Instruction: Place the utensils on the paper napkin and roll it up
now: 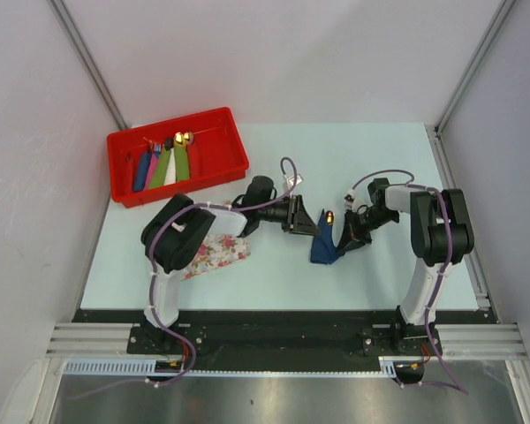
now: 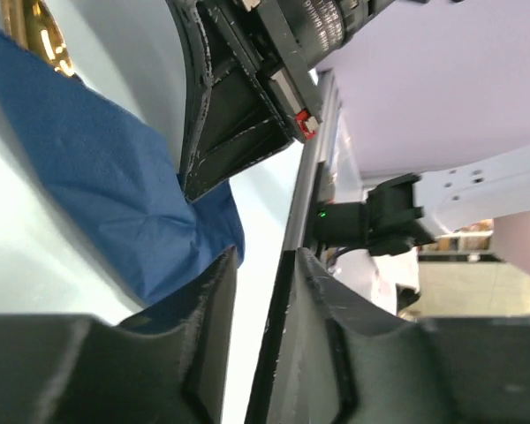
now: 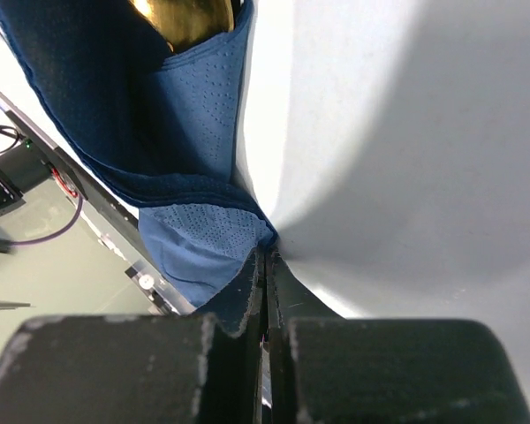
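The navy paper napkin (image 1: 322,247) lies bunched and partly wrapped in the middle of the table, between both grippers. The gold spoon (image 1: 329,216) pokes its bowl out of the napkin's far end; it also shows in the right wrist view (image 3: 181,18) and the left wrist view (image 2: 35,31). The fork is hidden. My right gripper (image 3: 267,252) is shut on an edge of the napkin (image 3: 115,115). My left gripper (image 2: 267,256) is slightly open with nothing between its jaws. Its left finger is close to the napkin (image 2: 97,177).
A red bin (image 1: 225,163) at the back left holds several coloured rolls with gold tips. A pink-flowered cloth (image 1: 219,252) lies under the left arm. The right gripper's black body (image 2: 238,106) hangs close above the napkin in the left wrist view.
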